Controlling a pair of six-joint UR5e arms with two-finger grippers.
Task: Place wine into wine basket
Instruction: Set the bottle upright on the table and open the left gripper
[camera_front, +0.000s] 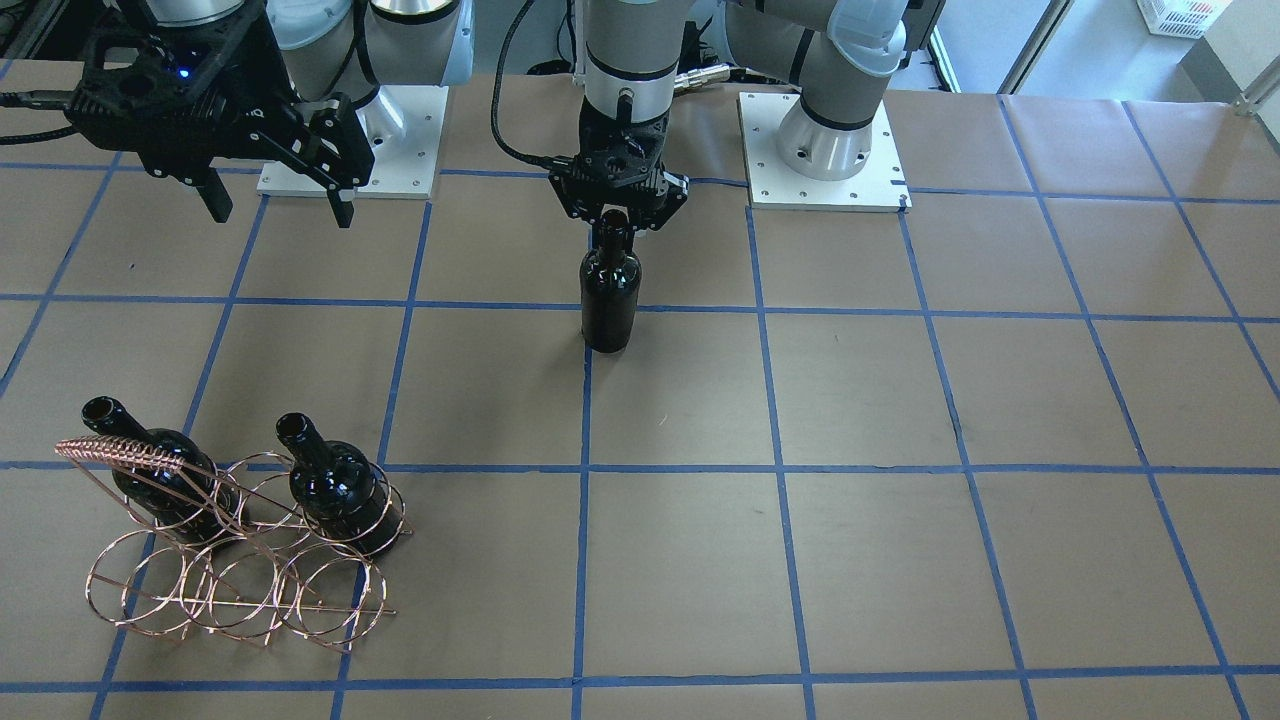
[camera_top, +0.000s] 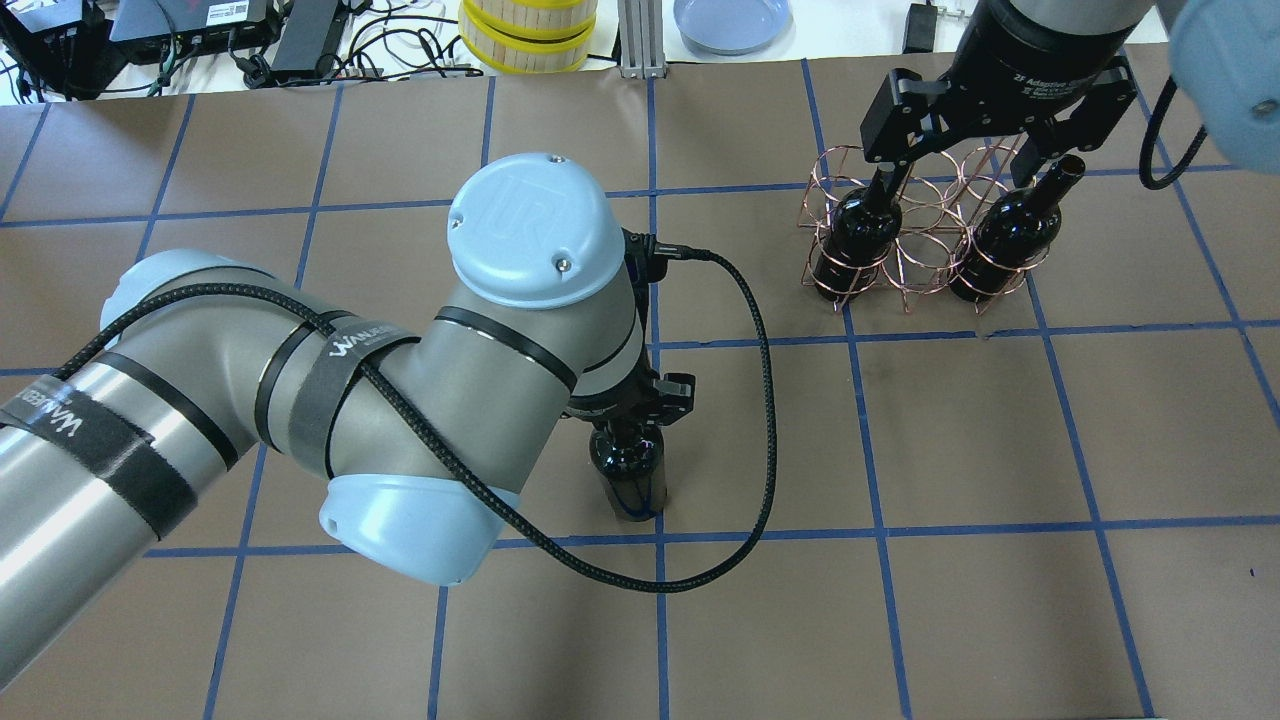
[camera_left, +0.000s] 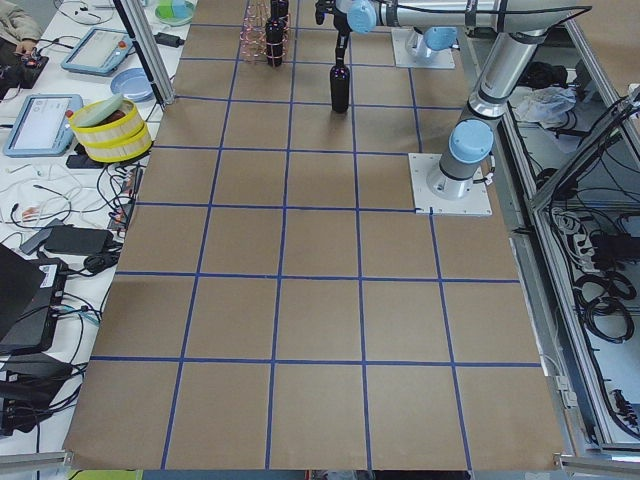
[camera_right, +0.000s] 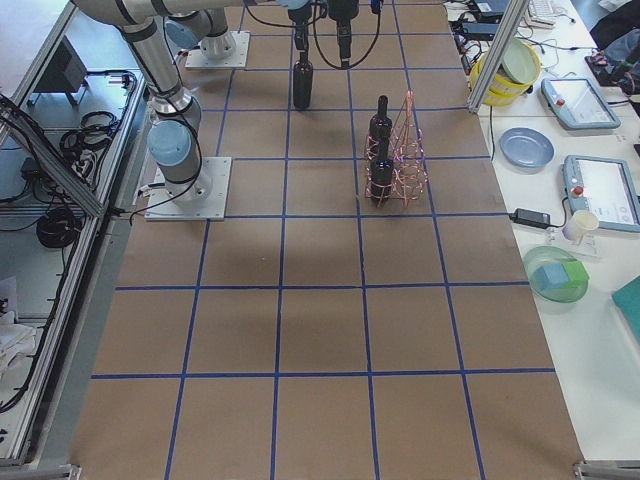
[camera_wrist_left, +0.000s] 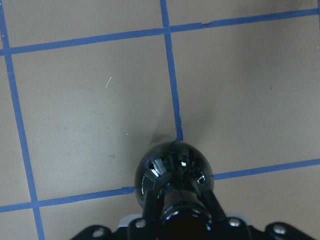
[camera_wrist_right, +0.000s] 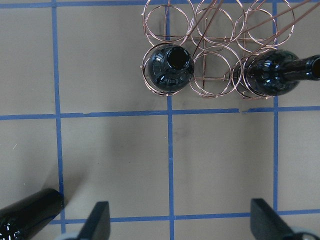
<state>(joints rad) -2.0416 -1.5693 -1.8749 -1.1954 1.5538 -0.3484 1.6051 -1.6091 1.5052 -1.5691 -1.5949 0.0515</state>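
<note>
A glossy near-black wine bottle (camera_front: 610, 295) stands upright near the table's middle, on a blue tape crossing. My left gripper (camera_front: 615, 225) is shut on its neck from above; the left wrist view shows the fingers (camera_wrist_left: 210, 205) on both sides of the neck over the bottle's shoulder (camera_wrist_left: 174, 167). The copper wire wine basket (camera_front: 240, 560) stands to my right and holds two alike bottles (camera_top: 850, 240) (camera_top: 1005, 240) in its outer rings. My right gripper (camera_top: 950, 180) hovers above the basket, open and empty.
Both arms' white base plates (camera_front: 350, 150) (camera_front: 825, 150) lie at my edge of the table. The left arm's black cable (camera_top: 765, 420) loops beside the held bottle. Yellow-rimmed containers (camera_top: 525, 30) and a blue plate (camera_top: 730, 20) sit beyond the far edge.
</note>
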